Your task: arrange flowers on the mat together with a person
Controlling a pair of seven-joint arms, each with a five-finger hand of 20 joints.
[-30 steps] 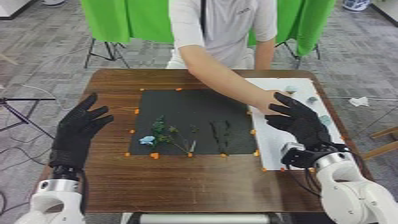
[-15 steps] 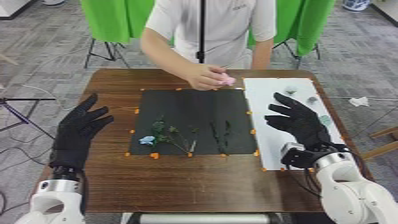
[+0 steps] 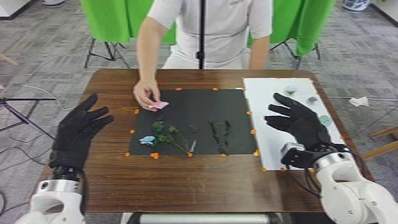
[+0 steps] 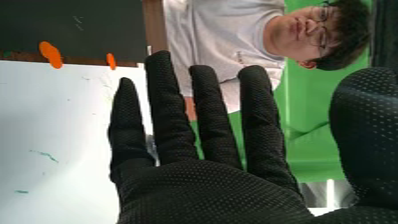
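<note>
A pink flower [image 3: 158,105] is pinched in a person's hand [image 3: 145,94] at the far left part of the black mat [image 3: 194,107]. On the mat's near left lie a blue flower [image 3: 147,140] and leafy stems [image 3: 160,127]; right of these, dark stems [image 3: 222,136]. Orange tabs [image 3: 155,156] edge the mat. Right of it, the robot's open, empty right hand [image 3: 305,125] blocks part of a white sheet [image 3: 266,95]. Left of the mat, the left hand [image 3: 75,131] is open, empty.
</note>
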